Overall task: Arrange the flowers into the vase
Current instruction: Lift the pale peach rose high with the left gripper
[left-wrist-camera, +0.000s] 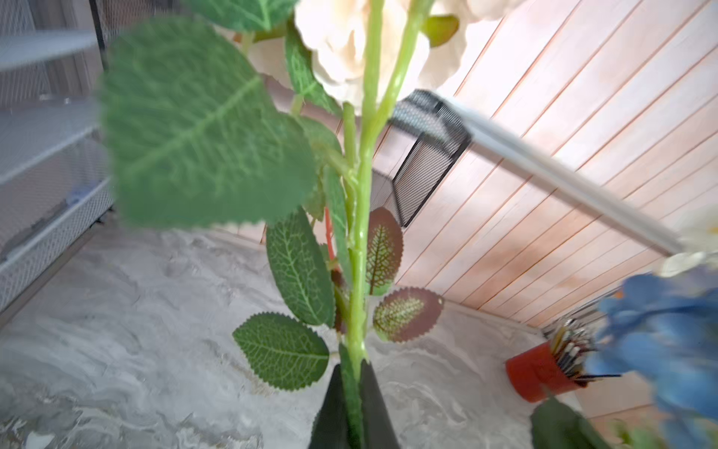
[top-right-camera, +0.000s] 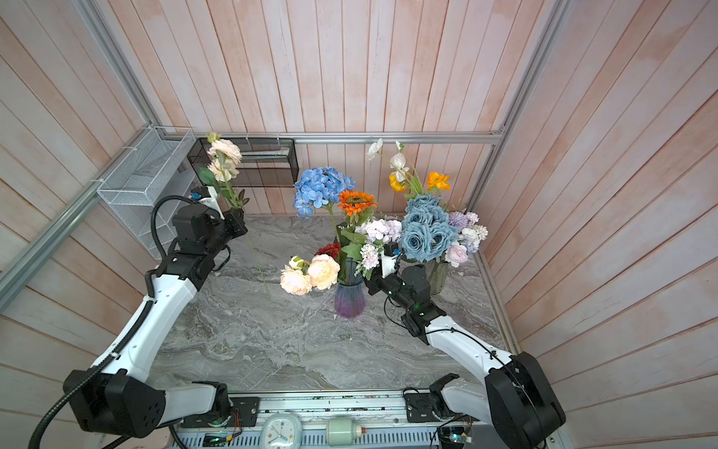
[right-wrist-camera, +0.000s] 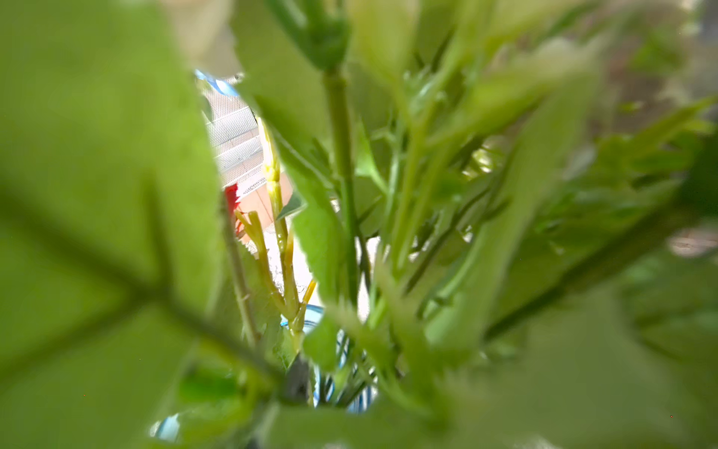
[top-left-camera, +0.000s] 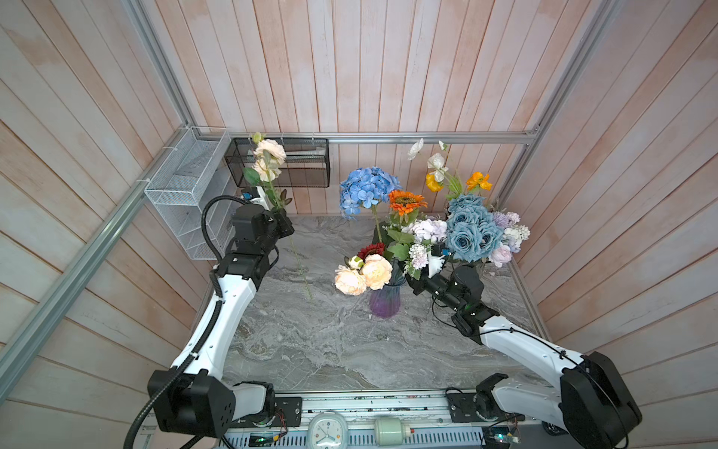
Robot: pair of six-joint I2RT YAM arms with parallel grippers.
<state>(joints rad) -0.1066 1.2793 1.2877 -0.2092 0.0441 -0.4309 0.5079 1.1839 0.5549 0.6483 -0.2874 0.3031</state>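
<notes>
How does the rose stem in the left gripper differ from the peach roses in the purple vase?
The cream rose stem is clamped nearly upright in the left gripper; the peach roses stand in the purple vase, leaning out over its rim. The cream rose stem's blooms are paler than the peach roses. Both carry two open blooms.

Glossy glass vase [top-left-camera: 384,301], matt marbled tabletop [top-left-camera: 311,350]

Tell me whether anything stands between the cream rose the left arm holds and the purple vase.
The marble tabletop between them is bare. The left gripper, jaws shut, holds the cream rose left of the purple vase. Two peach roses lean out over its left side, and stems crowd its mouth, so entry looks tight.
</notes>
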